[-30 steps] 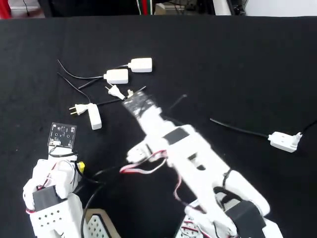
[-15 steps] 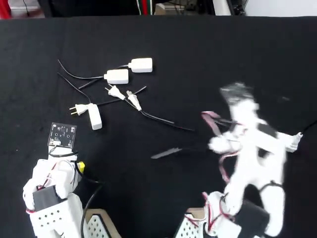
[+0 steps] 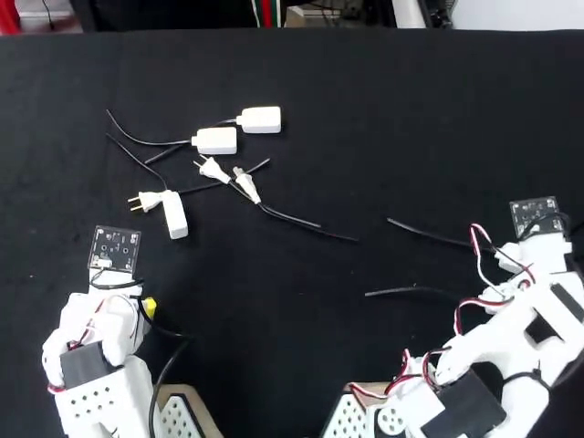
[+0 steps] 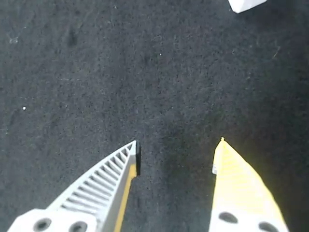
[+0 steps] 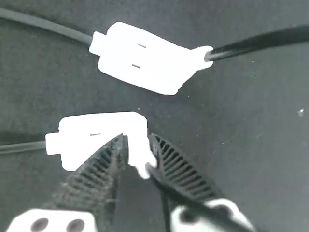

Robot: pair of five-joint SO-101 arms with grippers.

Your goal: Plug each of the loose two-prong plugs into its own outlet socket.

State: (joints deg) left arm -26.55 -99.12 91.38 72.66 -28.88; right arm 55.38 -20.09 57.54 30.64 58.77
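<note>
Black table [image 3: 383, 91]. Our right gripper [image 5: 137, 141] pinches end of white socket [image 5: 91, 135], its length parallel to second socket [image 5: 145, 58] just beside. Loose plugs [image 3: 212, 169] lie well apart from right gripper, nearer our spread, empty left gripper [image 4: 176, 145].

Passage over the table [image 3: 411, 109] centre, socket cluster [image 3: 216, 140] far left, loose cords [image 3: 292, 217] crossing middle.

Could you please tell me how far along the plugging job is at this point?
Two plugs already sit in their sockets on the right, but one loose plug and a second plug lie unplugged near a white socket. In hand: the right tool appears to pinch a white connector beside a slotted socket. The left tool hangs open over the table. Plugging them in is left.
</note>
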